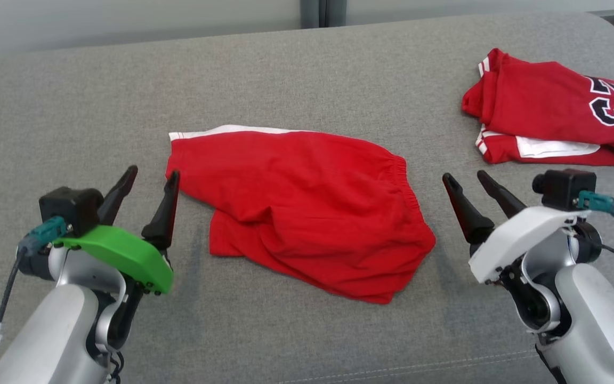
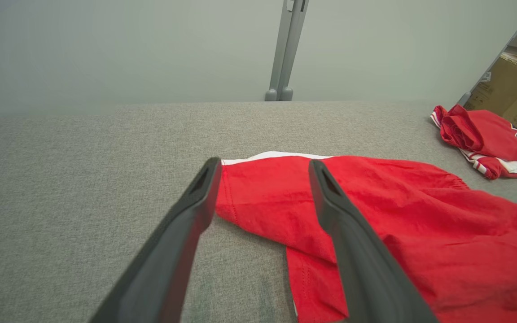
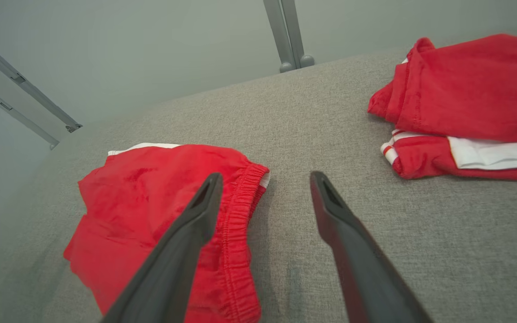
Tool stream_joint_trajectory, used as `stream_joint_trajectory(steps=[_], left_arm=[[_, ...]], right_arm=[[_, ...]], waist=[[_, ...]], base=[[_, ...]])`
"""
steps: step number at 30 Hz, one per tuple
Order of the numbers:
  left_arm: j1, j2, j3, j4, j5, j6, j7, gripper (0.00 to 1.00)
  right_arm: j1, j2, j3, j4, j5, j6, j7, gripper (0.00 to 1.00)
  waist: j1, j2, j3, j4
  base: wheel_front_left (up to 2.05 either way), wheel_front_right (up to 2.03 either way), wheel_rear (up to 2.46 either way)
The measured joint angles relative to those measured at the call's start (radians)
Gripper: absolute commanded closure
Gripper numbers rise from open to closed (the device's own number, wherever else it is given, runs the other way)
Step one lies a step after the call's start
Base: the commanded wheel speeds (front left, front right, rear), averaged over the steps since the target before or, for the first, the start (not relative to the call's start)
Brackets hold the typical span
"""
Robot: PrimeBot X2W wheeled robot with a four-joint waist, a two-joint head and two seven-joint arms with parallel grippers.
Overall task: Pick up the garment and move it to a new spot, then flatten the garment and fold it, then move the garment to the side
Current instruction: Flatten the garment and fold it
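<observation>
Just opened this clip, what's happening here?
A two-armed robot faces red shorts lying on a grey fabric surface. Its left hand is open by the leg end, its right hand open just off the waistband; neither holds anything. A folded red jersey sits apart at the far right.

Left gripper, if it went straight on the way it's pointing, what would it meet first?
Most likely the red shorts: the open left gripper frames their white-trimmed leg end in its wrist view, though its left finger lines up with bare grey fabric. Its height above the cloth is unclear.
</observation>
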Motion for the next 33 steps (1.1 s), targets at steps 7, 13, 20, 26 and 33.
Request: stream_joint_trajectory(steps=[7, 13, 20, 26, 33], left_arm=[[-0.090, 0.003, -0.002, -0.004, 0.000, -0.018, 0.051, 0.00], [-0.155, 0.002, -0.004, 0.020, -0.023, -0.032, 0.108, 0.00], [-0.242, -0.007, 0.003, 0.090, -0.063, -0.043, 0.173, 0.00], [-0.304, -0.002, 0.011, 0.162, -0.071, -0.058, 0.219, 0.00], [-0.379, -0.006, -0.003, 0.217, -0.071, -0.085, 0.259, 0.00]], right_arm=[[-0.112, 0.036, -0.011, 0.038, 0.062, -0.002, 0.102, 0.00], [-0.196, 0.045, -0.028, 0.082, 0.085, -0.020, 0.181, 0.00], [-0.281, 0.052, -0.014, 0.124, 0.084, -0.029, 0.256, 0.00], [-0.350, 0.077, 0.011, 0.152, 0.077, -0.029, 0.290, 0.00], [-0.383, 0.090, 0.019, 0.186, 0.076, -0.037, 0.314, 0.00]], waist=[[0.0000, 0.0000, 0.068, 0.015], [0.0000, 0.0000, 0.126, 0.029], [0.0000, 0.0000, 0.190, 0.039], [0.0000, 0.0000, 0.234, 0.032], [0.0000, 0.0000, 0.277, 0.015]], base=[[0.00, 0.00, 0.00], [0.00, 0.00, 0.00], [0.00, 0.00, 0.00], [0.00, 0.00, 0.00], [0.00, 0.00, 0.00]])
